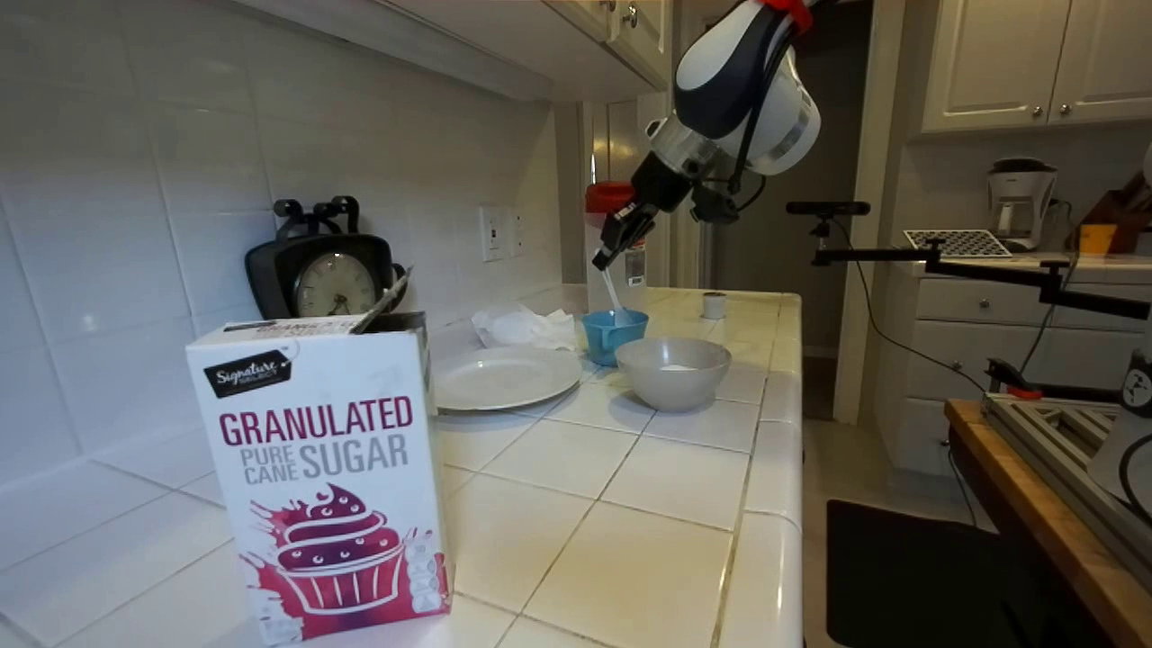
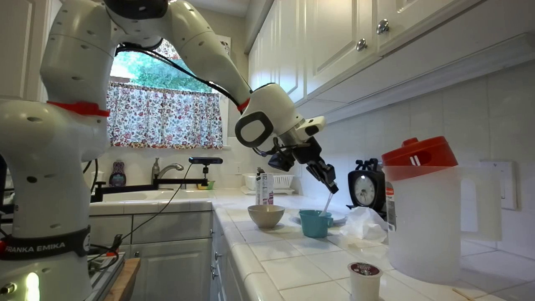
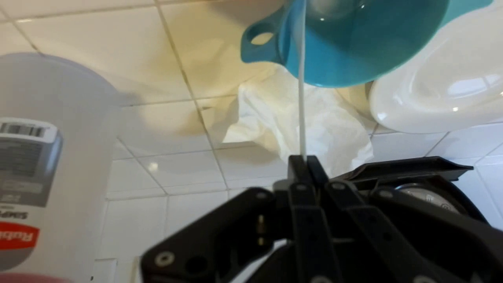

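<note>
Stick (image 3: 301, 98) has its low end down in the cup (image 2: 314, 225), and the cup's wall hides some of it. The wrist view cuts off that low end and part of the cup. The gripper (image 3: 305, 160) is pressed together, pinching the top of the stick, so the very tip can't be seen. It points down at a slant over the counter (image 1: 558, 459). The arm (image 2: 205, 48) stands tall, bends up high, then reaches out and down; its top is cut off in both exterior views. The stick is thin, white and leaning, and it looks wider low down. Crumpled paper (image 3: 326, 133), a plate (image 1: 504, 378) and a bowl (image 1: 673, 382) sit close to the cup. Farther from the gripper, in an exterior view, a sugar box (image 1: 333, 477) hides the bottom of a clock (image 1: 335, 288).
</note>
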You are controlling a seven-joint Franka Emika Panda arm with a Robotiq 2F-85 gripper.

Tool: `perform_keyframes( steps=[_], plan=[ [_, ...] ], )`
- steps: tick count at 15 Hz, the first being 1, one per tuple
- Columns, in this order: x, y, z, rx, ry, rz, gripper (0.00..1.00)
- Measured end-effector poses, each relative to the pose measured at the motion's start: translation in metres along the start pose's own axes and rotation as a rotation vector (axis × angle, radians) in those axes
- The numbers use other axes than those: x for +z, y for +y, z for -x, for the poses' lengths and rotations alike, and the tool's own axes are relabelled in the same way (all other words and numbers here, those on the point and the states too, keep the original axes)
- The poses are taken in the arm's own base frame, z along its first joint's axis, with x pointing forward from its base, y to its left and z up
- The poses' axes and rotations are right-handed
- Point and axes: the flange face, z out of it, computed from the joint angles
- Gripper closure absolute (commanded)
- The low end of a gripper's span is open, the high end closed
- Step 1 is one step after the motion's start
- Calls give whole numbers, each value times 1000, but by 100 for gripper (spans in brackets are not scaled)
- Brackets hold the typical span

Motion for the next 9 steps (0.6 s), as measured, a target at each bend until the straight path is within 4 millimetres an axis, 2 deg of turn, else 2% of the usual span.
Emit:
perform_keyframes(
  steps=[4, 9],
  plan=[
    [0, 0, -11, -8, 17, -2, 99],
    [10, -20, -24, -37, 32, -33, 99]
  ],
)
